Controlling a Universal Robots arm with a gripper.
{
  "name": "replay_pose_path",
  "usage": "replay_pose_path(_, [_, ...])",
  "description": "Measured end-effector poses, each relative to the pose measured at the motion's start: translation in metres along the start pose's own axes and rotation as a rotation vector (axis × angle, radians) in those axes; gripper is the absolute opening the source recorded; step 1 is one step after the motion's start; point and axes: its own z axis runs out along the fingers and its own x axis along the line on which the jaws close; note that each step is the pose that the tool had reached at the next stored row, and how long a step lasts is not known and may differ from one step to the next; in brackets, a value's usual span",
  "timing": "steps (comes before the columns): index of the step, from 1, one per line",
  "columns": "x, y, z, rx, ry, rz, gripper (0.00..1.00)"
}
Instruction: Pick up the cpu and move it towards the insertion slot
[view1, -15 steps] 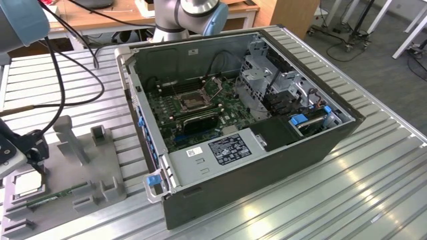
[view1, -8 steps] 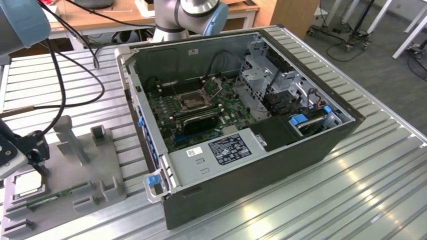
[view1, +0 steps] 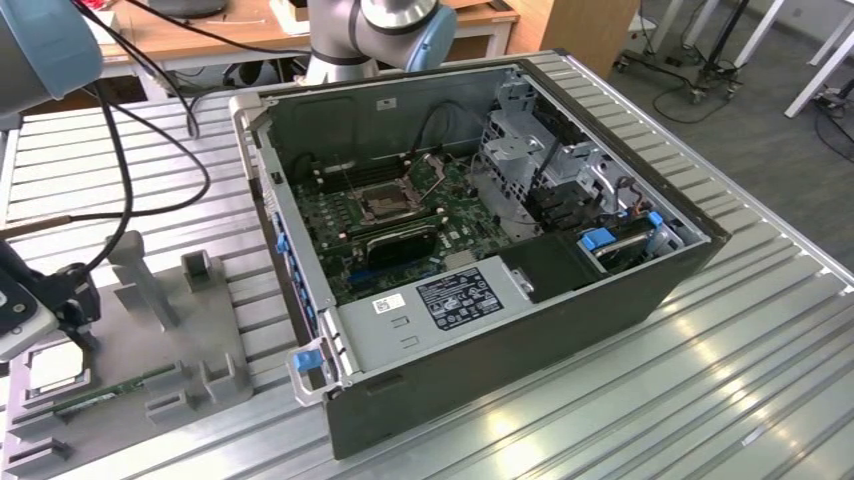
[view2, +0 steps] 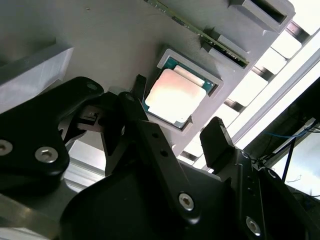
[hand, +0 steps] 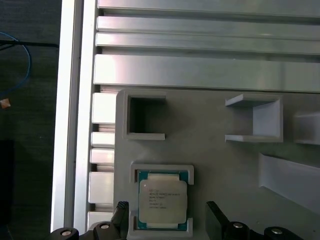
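Exterior view: the cpu (view1: 54, 368) sits in a grey tray (view1: 174, 345) recess, well apart from the insertion slot (view1: 380, 205). Second wrist view: tool (view2: 177, 106) spread wide, straddling it, gripping nothing. First wrist view: silvery lid, green rim. Looks light, stiff, thin, probably fragile; I'd pinch opposite edges.

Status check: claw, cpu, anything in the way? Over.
Claw open, fingers either side of the cpu. It lies flat in its recess in the grey tray, not lifted. Nothing on top of it.
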Motion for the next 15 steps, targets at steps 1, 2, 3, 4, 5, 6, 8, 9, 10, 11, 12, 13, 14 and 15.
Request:
replay_pose_path(1, [0.0000,0.0000,0.0007,0.0001,0.0000,0.000,0.71])
replay_pose_path(2, [0.0000,0.0000,0.0013,0.0000,0.0000,0.000,0.71])
replay_pose_path(3, [0.0000,0.0000,0.0021,0.0000,-0.0001,0.000,0.71])
replay_pose_path(4, [0.0000,-0.0001,0.0028,0.0000,0.0000,0.000,0.71])
replay_pose_path(5, [0.0000,-0.0001,0.0035,0.0000,0.0000,0.000,0.71])
replay_pose_path(6, [0.0000,-0.0001,0.0041,0.0000,0.0000,0.000,0.71])
replay_pose_path(8, [0.0000,-0.0001,0.0052,0.0000,0.0000,0.000,0.71])
replay_pose_path(9, [0.0000,-0.0001,0.0059,0.0001,0.0000,0.000,0.71])
replay_pose_path(10, [0.0000,-0.0001,0.0067,0.0000,-0.0001,0.000,0.71])
replay_pose_path(11, [0.0000,-0.0002,0.0074,0.0000,0.0000,0.000,0.71])
replay_pose_path(12, [0.0000,-0.0002,0.0082,0.0000,0.0000,0.000,0.71])
replay_pose_path(13, [0.0000,-0.0002,0.0090,0.0001,0.0000,0.000,0.71])
replay_pose_path(14, [0.0000,-0.0002,0.0100,0.0001,0.0001,0.000,0.71])
replay_pose_path(15, [0.0000,-0.0003,0.0111,0.0001,0.0001,0.000,0.71])
